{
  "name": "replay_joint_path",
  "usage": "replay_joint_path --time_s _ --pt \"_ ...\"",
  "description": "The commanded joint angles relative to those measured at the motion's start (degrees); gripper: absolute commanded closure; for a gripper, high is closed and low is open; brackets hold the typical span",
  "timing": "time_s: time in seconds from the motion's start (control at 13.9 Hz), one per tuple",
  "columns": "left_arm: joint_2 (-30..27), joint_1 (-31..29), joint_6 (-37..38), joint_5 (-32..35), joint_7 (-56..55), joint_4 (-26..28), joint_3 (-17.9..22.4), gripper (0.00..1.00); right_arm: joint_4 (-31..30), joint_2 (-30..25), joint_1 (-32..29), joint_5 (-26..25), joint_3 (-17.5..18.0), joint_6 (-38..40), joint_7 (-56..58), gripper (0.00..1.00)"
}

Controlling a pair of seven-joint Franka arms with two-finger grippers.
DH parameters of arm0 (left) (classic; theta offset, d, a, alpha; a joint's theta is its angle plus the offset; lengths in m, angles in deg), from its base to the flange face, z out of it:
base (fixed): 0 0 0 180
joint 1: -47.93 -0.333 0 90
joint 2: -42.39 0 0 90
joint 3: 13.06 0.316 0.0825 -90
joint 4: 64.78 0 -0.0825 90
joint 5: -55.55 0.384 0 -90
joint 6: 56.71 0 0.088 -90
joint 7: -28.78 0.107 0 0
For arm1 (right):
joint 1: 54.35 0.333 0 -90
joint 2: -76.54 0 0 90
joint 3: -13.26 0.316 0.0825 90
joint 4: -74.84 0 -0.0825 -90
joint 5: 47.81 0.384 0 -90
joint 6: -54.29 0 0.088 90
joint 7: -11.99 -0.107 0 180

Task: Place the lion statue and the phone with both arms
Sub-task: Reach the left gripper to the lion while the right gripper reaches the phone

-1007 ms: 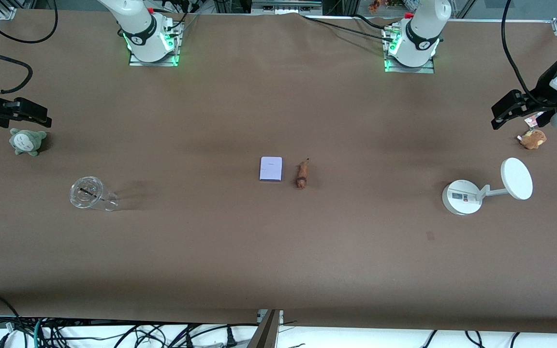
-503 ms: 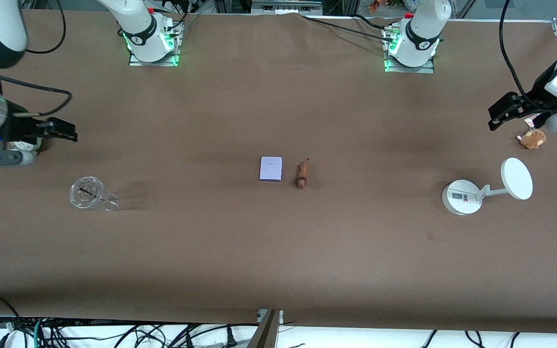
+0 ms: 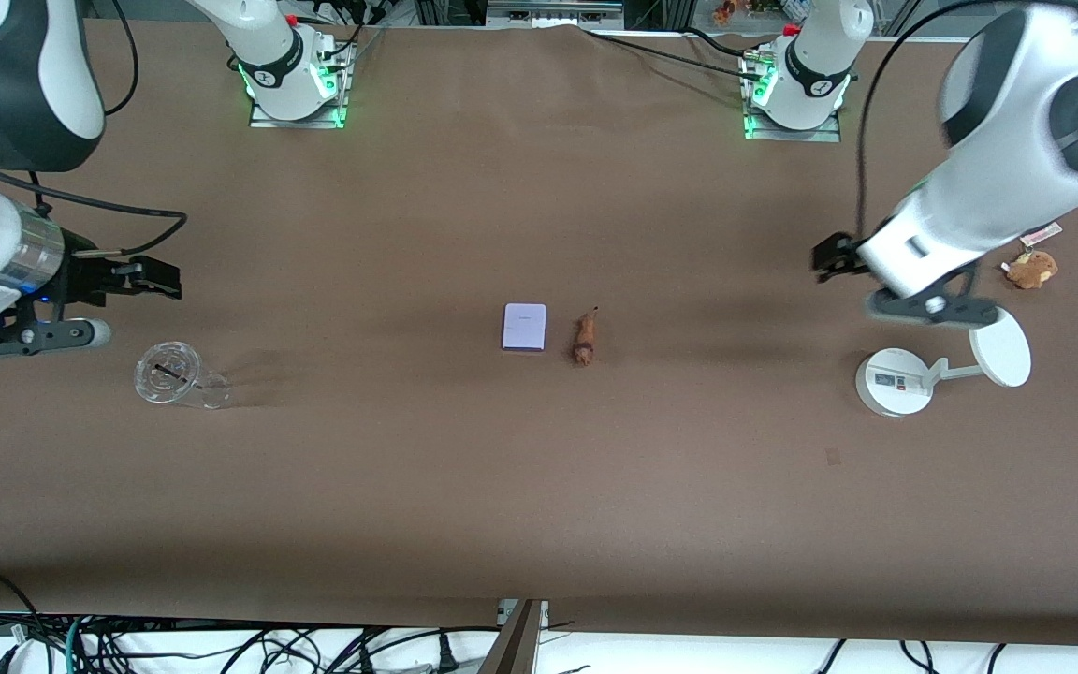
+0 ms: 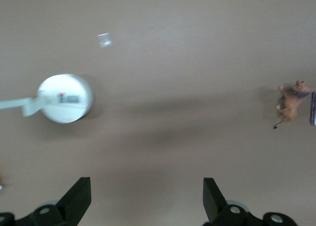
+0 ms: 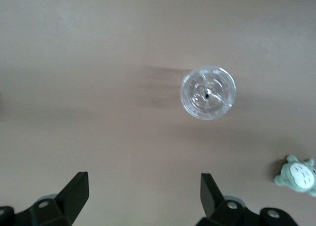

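The phone (image 3: pixel 524 327), a flat pale-lavender rectangle, lies at the middle of the table. The lion statue (image 3: pixel 584 339), a tiny orange-brown figurine, lies on its side just beside it, toward the left arm's end. My left gripper (image 3: pixel 829 255) is open and empty, up over bare table between the lion and the white stand. The left wrist view shows the lion (image 4: pixel 291 100) and a sliver of the phone (image 4: pixel 313 108), ahead of the open left gripper (image 4: pixel 146 196). My right gripper (image 3: pixel 160 278) is open and empty over bare table beside the glass; the right wrist view shows the right gripper (image 5: pixel 143 194) apart from everything.
A clear glass (image 3: pixel 169 374) stands toward the right arm's end, also in the right wrist view (image 5: pixel 208 93). A grey-green plush (image 5: pixel 297 174) lies nearby. A white stand (image 3: pixel 895 382) with a disc (image 3: pixel 1000 346) and a brown plush (image 3: pixel 1030 269) are toward the left arm's end.
Both arms have swung in from the table's ends toward the middle. The right gripper left the grey-green plush; the left gripper left the brown plush. Phone and lion have not moved.
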Motion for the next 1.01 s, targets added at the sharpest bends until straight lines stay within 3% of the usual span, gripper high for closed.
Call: replay_joint_path --time_s 0.0,0.22,0.36,0.58,0.93 --pt "5.31 1.38 -5.49 -0.66 -6.25 -1.54 -3.25 0.0 1.35 3.25 0.66 -0.1 0.14 -1.92 -0.84 0.0" --pt "11.29 8.92 -16.29 0.13 -21.18 -1.1 -3.26 0.0 1.35 7.74 2.07 0.08 0.14 -8.94 -1.01 0.0" --pt "14.46 12.45 -21.84 0.22 -27.53 -0.75 -3.44 0.0 1.27 10.38 2.86 2.96 0.06 -12.46 -1.27 0.0" --pt "19.64 16.41 -27.73 1.26 -28.08 -0.66 -3.17 0.0 1.09 12.14 4.35 3.33 0.14 -14.84 -8.39 0.0" --pt "25.62 21.34 -31.96 11.63 -31.32 -0.31 -3.17 0.0 1.0 16.1 9.0 2.98 0.06 -19.5 -14.27 0.0"
